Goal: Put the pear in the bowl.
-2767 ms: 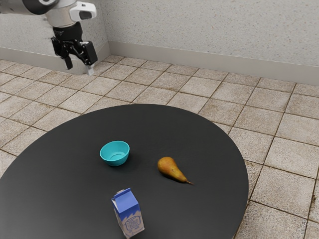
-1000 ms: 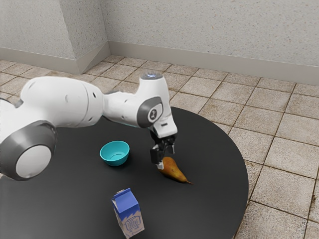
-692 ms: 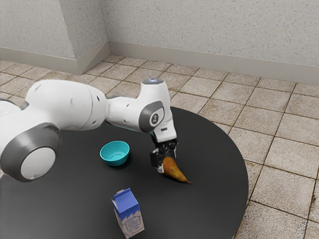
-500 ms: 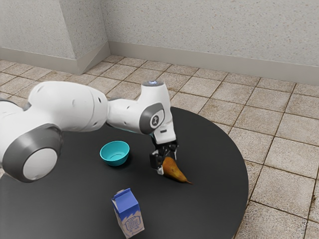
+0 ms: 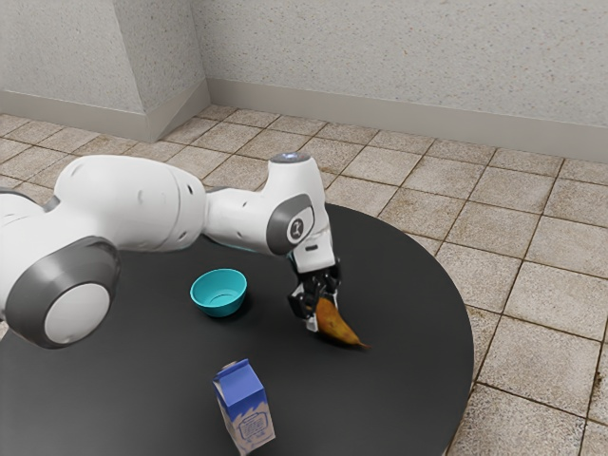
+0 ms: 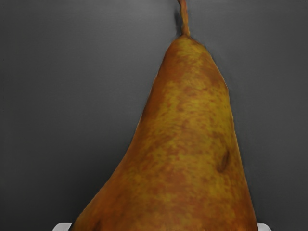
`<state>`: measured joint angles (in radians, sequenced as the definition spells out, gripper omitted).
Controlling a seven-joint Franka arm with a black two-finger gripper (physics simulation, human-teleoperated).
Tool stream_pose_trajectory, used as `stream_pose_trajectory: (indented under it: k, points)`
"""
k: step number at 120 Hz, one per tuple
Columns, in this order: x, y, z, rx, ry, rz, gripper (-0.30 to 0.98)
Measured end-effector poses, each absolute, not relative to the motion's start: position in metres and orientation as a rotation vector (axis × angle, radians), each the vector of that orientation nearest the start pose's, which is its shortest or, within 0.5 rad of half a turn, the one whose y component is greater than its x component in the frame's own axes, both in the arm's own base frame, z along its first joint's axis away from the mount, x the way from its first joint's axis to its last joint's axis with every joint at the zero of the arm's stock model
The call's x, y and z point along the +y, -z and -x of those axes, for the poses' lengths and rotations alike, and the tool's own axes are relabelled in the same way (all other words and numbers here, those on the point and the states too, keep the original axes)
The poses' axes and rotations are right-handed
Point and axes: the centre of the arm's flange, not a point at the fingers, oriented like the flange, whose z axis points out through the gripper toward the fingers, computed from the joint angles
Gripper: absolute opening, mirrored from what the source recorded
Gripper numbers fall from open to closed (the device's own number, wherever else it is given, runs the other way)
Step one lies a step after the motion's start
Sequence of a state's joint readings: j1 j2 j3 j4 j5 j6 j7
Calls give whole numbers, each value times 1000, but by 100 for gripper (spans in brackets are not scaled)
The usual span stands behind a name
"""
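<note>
The pear (image 5: 340, 328) is at the black round table (image 5: 380, 399), outside the bowl (image 5: 219, 304), its thick end between the two fingers of the gripper (image 5: 324, 313) and its narrow neck and stem pointing out toward the exterior view's right and the near side. The gripper is clamped on the pear: in the wrist view the pale fingertips (image 6: 62, 227) meet it from two opposite sides at its broad part. Whether the pear rests on the tabletop or is slightly raised, I cannot tell. The turquoise bowl sits upright near the gripper, on its exterior view's left. A blue-topped carton (image 5: 244, 408) stands closer to the exterior camera, apart from both. The white arm (image 5: 133, 204) reaches in from the exterior view's left, its hand angled downward.
</note>
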<state>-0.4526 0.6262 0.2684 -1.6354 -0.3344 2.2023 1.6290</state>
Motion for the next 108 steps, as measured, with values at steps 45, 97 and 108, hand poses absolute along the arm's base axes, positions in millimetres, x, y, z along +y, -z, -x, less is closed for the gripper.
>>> stream_pose_trajectory:
  k: [45, 97, 108]
  points:
    - [-127, -318, -670, 2309, 202, 2222, 26]
    - [49, -352, -640, 1982, 252, 2533, 20]
    - [74, -347, -637, 1935, 239, 2572, 19]
